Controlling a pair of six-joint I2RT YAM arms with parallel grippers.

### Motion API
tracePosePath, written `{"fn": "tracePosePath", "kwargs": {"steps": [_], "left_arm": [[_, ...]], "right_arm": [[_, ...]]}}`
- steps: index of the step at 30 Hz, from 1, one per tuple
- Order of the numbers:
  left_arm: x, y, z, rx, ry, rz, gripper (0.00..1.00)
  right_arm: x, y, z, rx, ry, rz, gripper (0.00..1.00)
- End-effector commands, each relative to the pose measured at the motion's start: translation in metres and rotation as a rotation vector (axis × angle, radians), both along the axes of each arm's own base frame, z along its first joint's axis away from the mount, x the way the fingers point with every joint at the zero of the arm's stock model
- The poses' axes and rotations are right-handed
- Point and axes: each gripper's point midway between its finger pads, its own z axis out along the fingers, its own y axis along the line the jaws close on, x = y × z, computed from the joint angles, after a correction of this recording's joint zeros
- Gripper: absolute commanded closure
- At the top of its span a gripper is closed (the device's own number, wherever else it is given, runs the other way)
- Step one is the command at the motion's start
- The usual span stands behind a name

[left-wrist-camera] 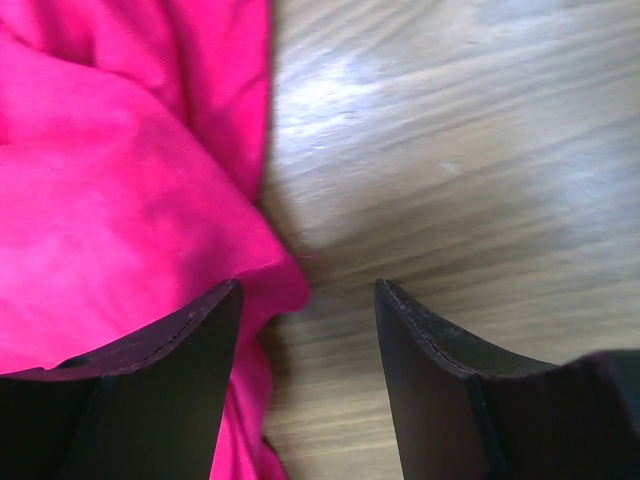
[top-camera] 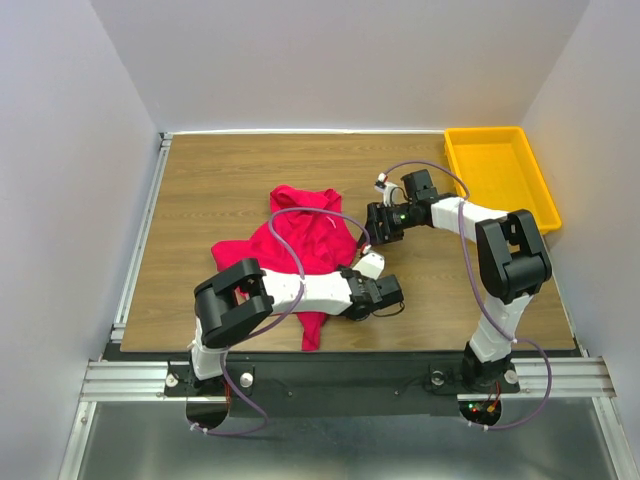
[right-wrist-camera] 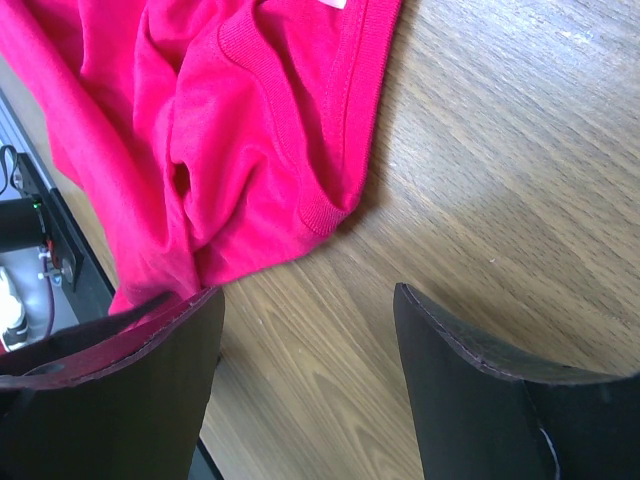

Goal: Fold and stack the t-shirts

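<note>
The crimson-pink t-shirt [top-camera: 300, 240] lies crumpled in the middle of the wooden table, with one part reaching the near edge. My left gripper [top-camera: 388, 293] is low at the shirt's near right edge. In the left wrist view it [left-wrist-camera: 308, 290] is open, with the shirt [left-wrist-camera: 120, 200] under its left finger and bare wood under the rest. My right gripper [top-camera: 375, 228] is at the shirt's right side. In the right wrist view it [right-wrist-camera: 308, 292] is open over bare wood, just short of the ribbed collar [right-wrist-camera: 320, 210]. A bit of the white label [right-wrist-camera: 330, 5] shows.
A yellow plastic tray [top-camera: 500, 170] stands at the far right corner of the table [top-camera: 200, 180]. White walls close the left, back and right sides. A metal rail [top-camera: 140, 230] runs along the left edge. My left arm's cable loops above the shirt.
</note>
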Motion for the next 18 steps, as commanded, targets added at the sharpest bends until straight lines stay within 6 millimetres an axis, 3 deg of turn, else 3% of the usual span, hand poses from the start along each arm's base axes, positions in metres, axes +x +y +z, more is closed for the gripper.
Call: {"fn": "tracePosePath", "kwargs": {"steps": [1, 7, 10, 11, 13, 14, 18], "left_arm": [[0.013, 0.008, 0.02, 0.044, -0.089, 0.029, 0.34], [0.016, 0.016, 0.012, 0.071, -0.102, 0.035, 0.43], [0.016, 0.015, 0.006, 0.069, -0.091, 0.032, 0.65], [0.017, 0.014, 0.005, 0.068, -0.09, 0.03, 0.77], [0.017, 0.011, 0.006, 0.056, -0.094, 0.03, 0.87], [0.018, 0.011, 0.008, 0.054, -0.096, 0.03, 1.0], [0.02, 0.01, 0.035, -0.023, -0.132, 0.051, 1.0]], "right_arm": [[0.012, 0.003, 0.007, 0.019, -0.044, -0.001, 0.26], [0.012, 0.004, 0.006, 0.025, -0.038, 0.005, 0.26], [0.012, 0.004, 0.006, 0.026, -0.038, 0.006, 0.26], [0.011, 0.004, 0.006, 0.027, -0.038, 0.008, 0.26], [0.011, 0.004, 0.006, 0.028, -0.04, 0.009, 0.26], [0.011, 0.004, 0.007, 0.03, -0.039, 0.012, 0.26], [0.012, 0.006, 0.006, 0.037, -0.03, 0.014, 0.26]]}}
